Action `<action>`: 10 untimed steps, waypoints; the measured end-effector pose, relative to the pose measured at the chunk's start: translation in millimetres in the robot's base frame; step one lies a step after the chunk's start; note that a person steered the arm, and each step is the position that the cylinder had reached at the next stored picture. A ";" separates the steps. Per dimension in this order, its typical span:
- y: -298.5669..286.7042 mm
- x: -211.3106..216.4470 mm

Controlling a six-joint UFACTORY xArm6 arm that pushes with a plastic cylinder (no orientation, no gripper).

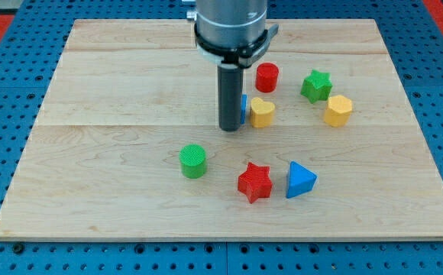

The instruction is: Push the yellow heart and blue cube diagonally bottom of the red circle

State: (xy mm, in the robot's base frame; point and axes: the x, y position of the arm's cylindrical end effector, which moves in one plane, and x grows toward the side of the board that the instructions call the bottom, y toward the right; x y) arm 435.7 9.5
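Yellow heart [262, 112] sits just to the view's right of my tip [229, 128], and the blue cube [244, 108] is squeezed between the two, showing only as a thin blue sliver at the rod's right edge. Being a bare rod, the tool has no hold on anything; it stands on the board against or very near the cube, though actual contact cannot be confirmed since the rod hides most of that block.

The red circle [266, 77] lies up and to the right of my tip, close above the heart. That closeness is probably the main hazard: a push with any upward lean would likely drive the heart into the circle and shift the very landmark the pair must end up diagonally below.

A second risk, as I judge it, is the two blocks splitting, since an off-centre shove on the cube could let the heart slip aside.

Further right of my tip, the green star [316, 85] and the yellow hexagon [338, 110] could get struck by an overlong rightward push.
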 end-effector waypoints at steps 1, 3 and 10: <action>-67.0 -8.1; 44.5 -18.7; 43.7 -2.0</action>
